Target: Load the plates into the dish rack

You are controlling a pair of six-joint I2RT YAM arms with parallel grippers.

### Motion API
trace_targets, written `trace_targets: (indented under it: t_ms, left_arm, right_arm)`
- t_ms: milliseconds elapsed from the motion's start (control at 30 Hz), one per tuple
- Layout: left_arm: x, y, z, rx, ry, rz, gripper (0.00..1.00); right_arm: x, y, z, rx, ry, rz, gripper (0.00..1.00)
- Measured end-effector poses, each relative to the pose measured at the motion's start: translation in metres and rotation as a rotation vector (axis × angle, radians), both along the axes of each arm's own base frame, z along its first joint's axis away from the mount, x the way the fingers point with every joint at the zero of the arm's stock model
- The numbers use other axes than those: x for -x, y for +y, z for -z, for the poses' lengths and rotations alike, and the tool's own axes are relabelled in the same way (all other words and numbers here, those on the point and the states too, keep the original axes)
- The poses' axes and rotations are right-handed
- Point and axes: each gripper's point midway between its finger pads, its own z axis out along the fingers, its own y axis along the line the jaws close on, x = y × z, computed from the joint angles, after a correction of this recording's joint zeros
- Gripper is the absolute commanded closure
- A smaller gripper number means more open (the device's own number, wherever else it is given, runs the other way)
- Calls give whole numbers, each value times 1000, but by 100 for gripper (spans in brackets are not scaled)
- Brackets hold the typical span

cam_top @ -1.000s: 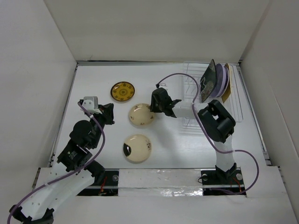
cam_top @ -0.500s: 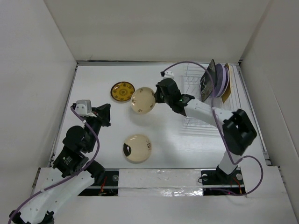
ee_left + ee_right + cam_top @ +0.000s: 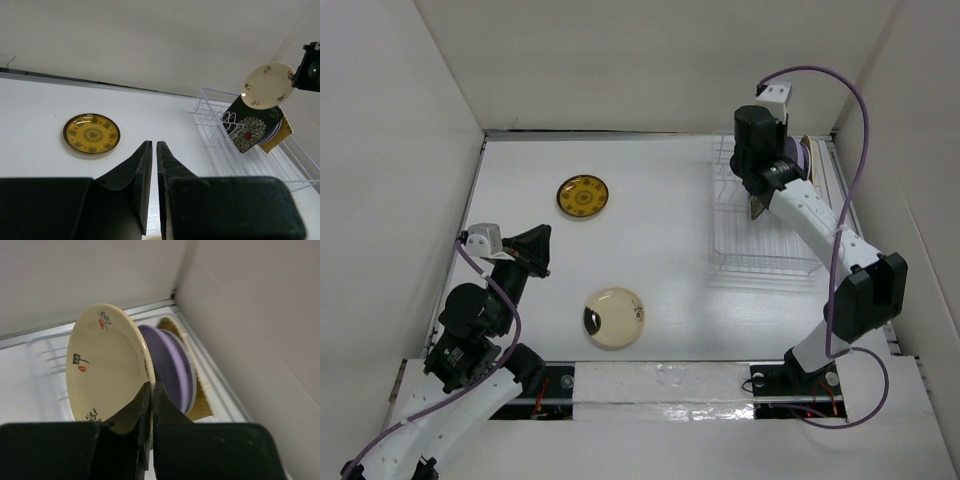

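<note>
My right gripper (image 3: 151, 385) is shut on the rim of a pale round plate with red and black marks (image 3: 107, 365) and holds it on edge above the white wire dish rack (image 3: 760, 245). In the top view the right gripper (image 3: 757, 165) hides that plate. In the rack stand a black flowered square plate (image 3: 252, 127), a lavender plate (image 3: 172, 365) and a mustard plate (image 3: 200, 400). A dark-yellow patterned plate (image 3: 583, 196) and a cream plate (image 3: 614, 318) lie on the table. My left gripper (image 3: 542, 238) is shut and empty, raised at the left.
White walls enclose the table on the left, back and right. The rack sits close to the right wall. The held plate and the rack also show in the left wrist view, the plate (image 3: 267, 85) above the rack (image 3: 220, 130).
My right gripper has lifted the marked plate off the middle of the table and carried it up and right, over the rack. My left arm has drawn back a little toward the left.
</note>
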Motion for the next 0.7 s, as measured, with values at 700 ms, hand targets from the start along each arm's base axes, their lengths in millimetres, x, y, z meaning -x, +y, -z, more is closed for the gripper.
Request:
trace_targets:
  t_ms: [700]
  left_arm:
    - [14,4,-13,40,-54,29,92]
  right_arm:
    - [-39,-24,75,471,411,114,100]
